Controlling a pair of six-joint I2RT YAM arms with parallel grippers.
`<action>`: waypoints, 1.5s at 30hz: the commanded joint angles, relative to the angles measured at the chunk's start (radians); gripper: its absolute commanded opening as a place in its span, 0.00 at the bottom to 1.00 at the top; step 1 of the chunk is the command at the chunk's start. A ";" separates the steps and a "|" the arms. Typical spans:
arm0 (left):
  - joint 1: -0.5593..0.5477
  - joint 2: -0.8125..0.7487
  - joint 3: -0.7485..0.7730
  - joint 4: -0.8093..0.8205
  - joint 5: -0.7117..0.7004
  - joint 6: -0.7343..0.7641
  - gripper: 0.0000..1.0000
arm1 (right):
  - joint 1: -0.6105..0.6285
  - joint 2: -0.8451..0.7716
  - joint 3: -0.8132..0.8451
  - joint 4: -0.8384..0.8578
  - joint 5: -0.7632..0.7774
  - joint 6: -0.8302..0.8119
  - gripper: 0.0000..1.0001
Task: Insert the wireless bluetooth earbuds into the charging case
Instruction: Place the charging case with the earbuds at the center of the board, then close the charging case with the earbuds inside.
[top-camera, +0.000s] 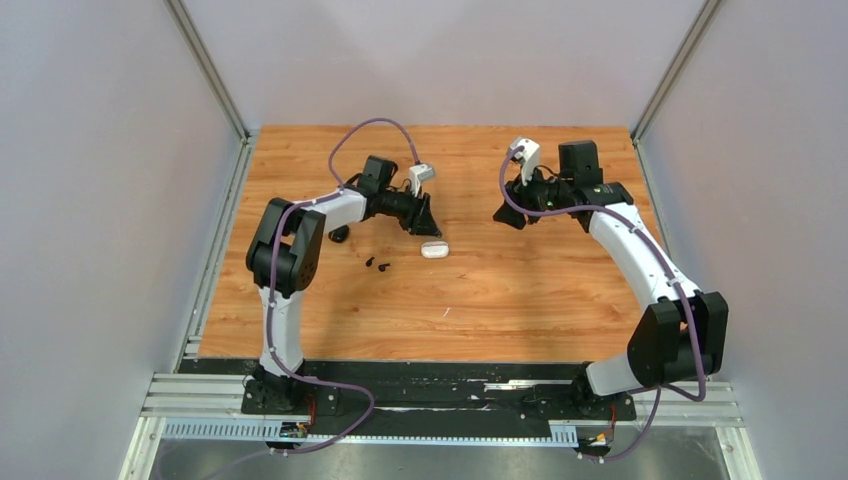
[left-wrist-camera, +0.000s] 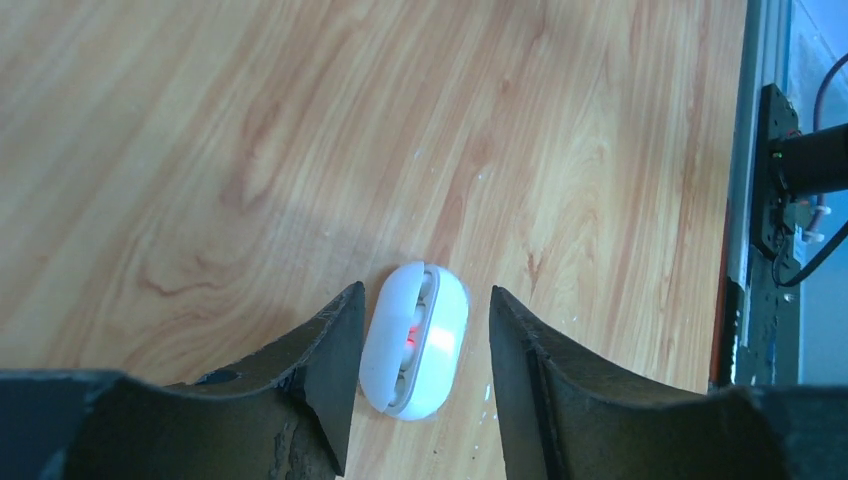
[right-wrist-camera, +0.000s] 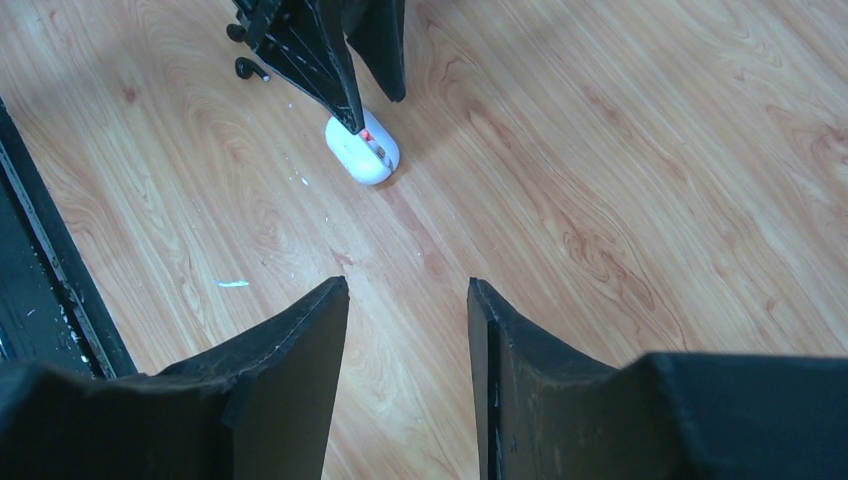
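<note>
A white charging case (left-wrist-camera: 415, 340) lies on the wooden table, its lid almost shut. Its white inside and a red light show through the slit. My left gripper (left-wrist-camera: 425, 291) is open, one finger on each side of the case; the right finger stands clear of it. In the top view the case (top-camera: 434, 250) sits just below the left gripper (top-camera: 426, 222). Two black earbuds (top-camera: 377, 265) lie loose on the wood to its left, also seen in the right wrist view (right-wrist-camera: 248, 67). My right gripper (right-wrist-camera: 407, 284) is open and empty, off to the right (top-camera: 505, 214).
A small dark object (top-camera: 340, 234) sits partly hidden by the left forearm. Black rails (top-camera: 440, 380) run along the table's near edge. Grey walls close in the left, right and back sides.
</note>
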 joint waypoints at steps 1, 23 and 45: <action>-0.003 -0.103 0.044 0.049 -0.031 -0.005 0.57 | -0.006 0.023 -0.002 0.039 -0.038 -0.033 0.47; 0.228 -0.528 -0.068 -0.222 -0.506 -0.199 0.59 | 0.280 0.565 0.272 0.034 -0.046 -0.541 0.74; 0.240 -0.509 -0.081 -0.193 -0.455 -0.254 0.58 | 0.339 0.667 0.304 -0.006 0.044 -0.562 0.54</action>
